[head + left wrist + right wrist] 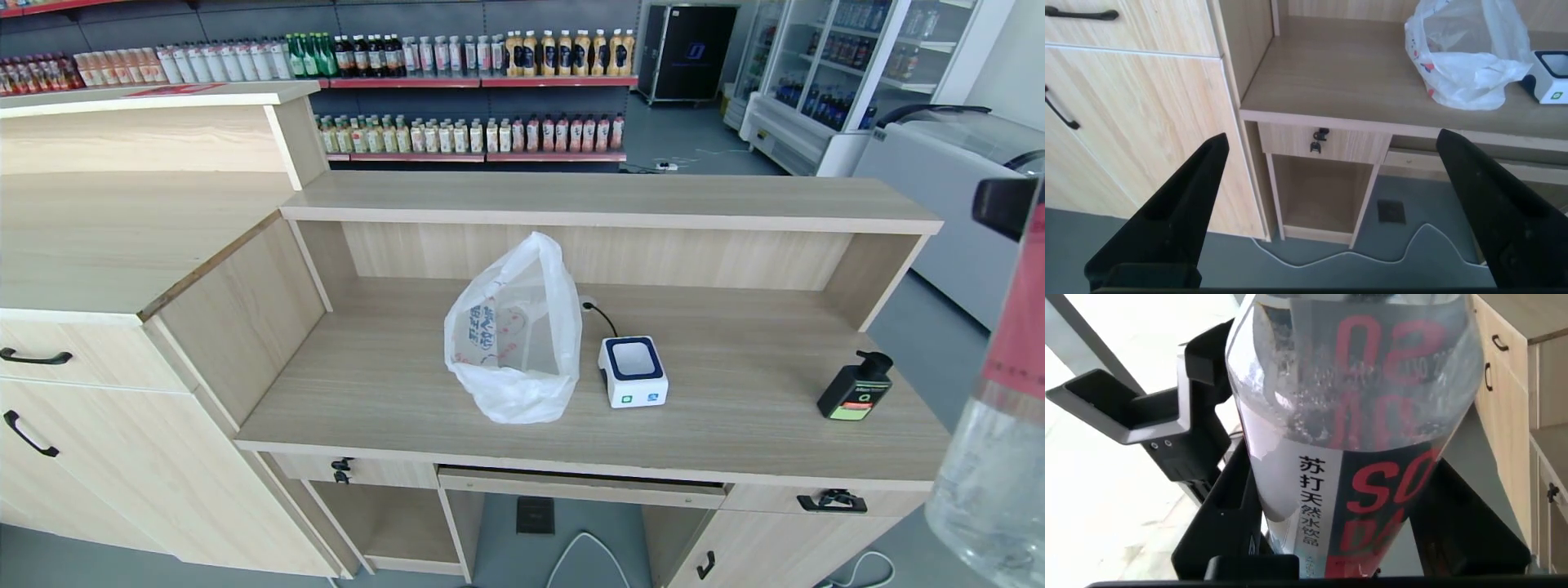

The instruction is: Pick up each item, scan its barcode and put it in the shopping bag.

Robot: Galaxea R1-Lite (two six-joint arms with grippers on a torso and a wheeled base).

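The white translucent plastic shopping bag (pixel 513 335) is standing near the middle of the light wooden worktop (pixel 735 343). The clear plastic bottle with a red label (pixel 992 457) is being held up past the worktop's right end, with the right gripper (pixel 1351 539) clamping its black fingers (pixel 1229 518) on both sides of it. The white square scanner with a dark blue frame (pixel 633 371) is sitting just beside the bag, on its right. The black pump bottle (pixel 855 386) is standing near the right end. The left gripper (pixel 1333 139) is hovering in front of the worktop's left part, with its fingers spread wide apart.
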